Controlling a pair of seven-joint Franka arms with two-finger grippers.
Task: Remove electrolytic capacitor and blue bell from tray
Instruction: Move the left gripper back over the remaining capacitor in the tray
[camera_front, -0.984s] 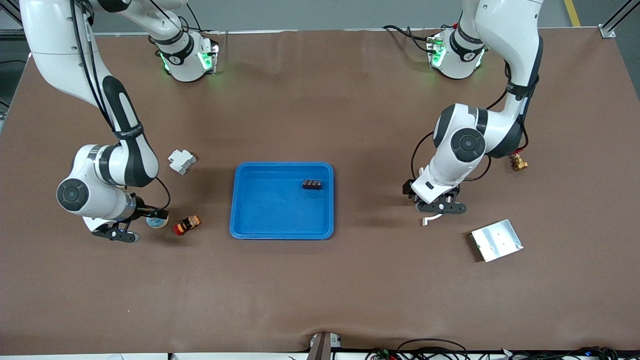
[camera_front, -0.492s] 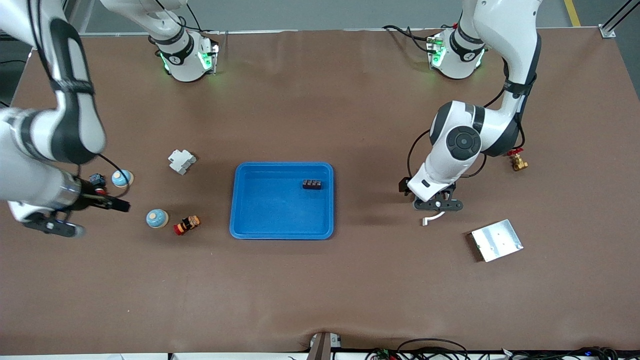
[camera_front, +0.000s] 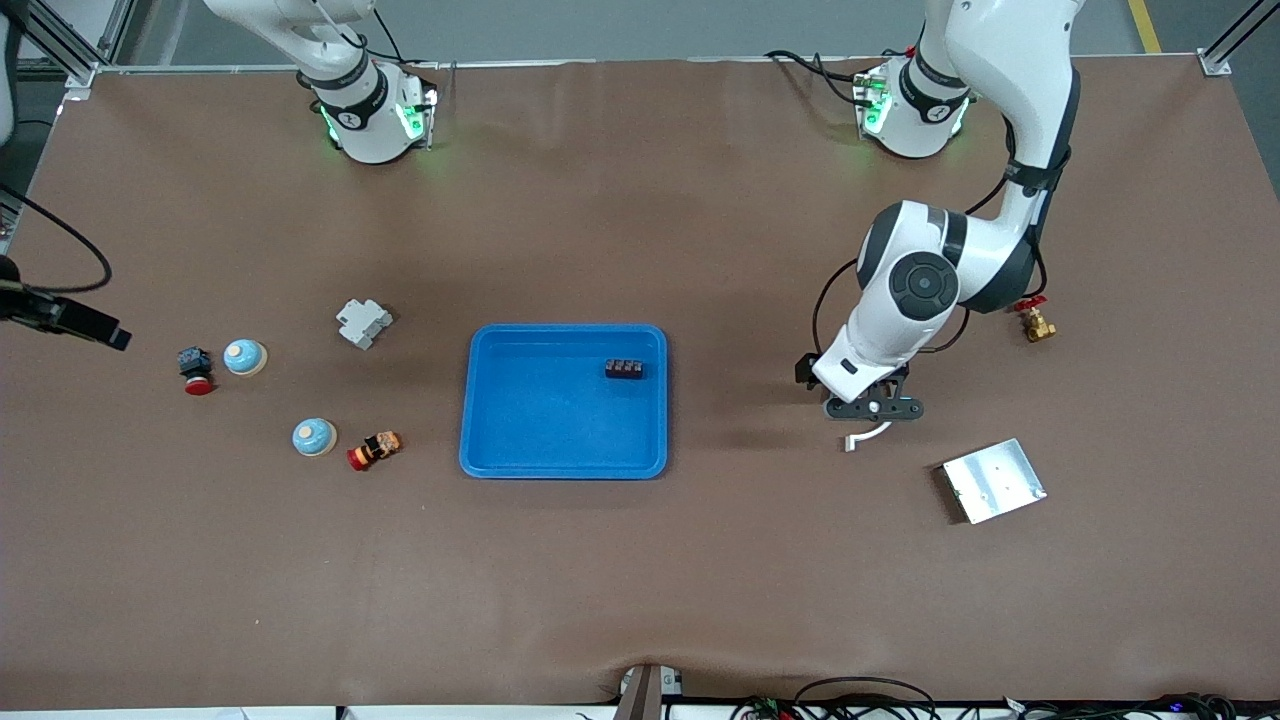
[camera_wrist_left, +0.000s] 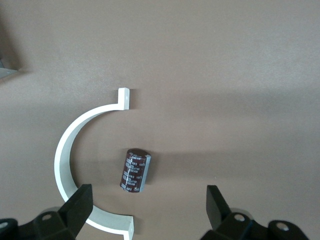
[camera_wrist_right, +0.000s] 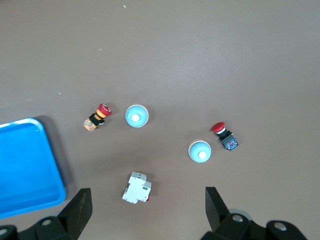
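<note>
— Where's the left gripper (camera_front: 872, 408)?

— Low over the capacitor (camera_wrist_left: 135, 170), jaws apart, nothing held. The capacitor lies on its side inside the curve of a white bracket (camera_wrist_left: 75, 165), toward the left arm's end of the tabletop.

— And the right gripper (camera_wrist_right: 147, 212)?

— High up (only its fingertips show), jaws spread, empty. Two bells (camera_front: 244, 356) (camera_front: 313, 436) sit near the right arm's end, between two red buttons (camera_front: 196, 370) (camera_front: 373, 449). The tray (camera_front: 540, 420) sits mid-table

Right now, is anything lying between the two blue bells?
No. In the front view the bell and the other bell have only bare brown table between them. The right wrist view shows the same.
</note>
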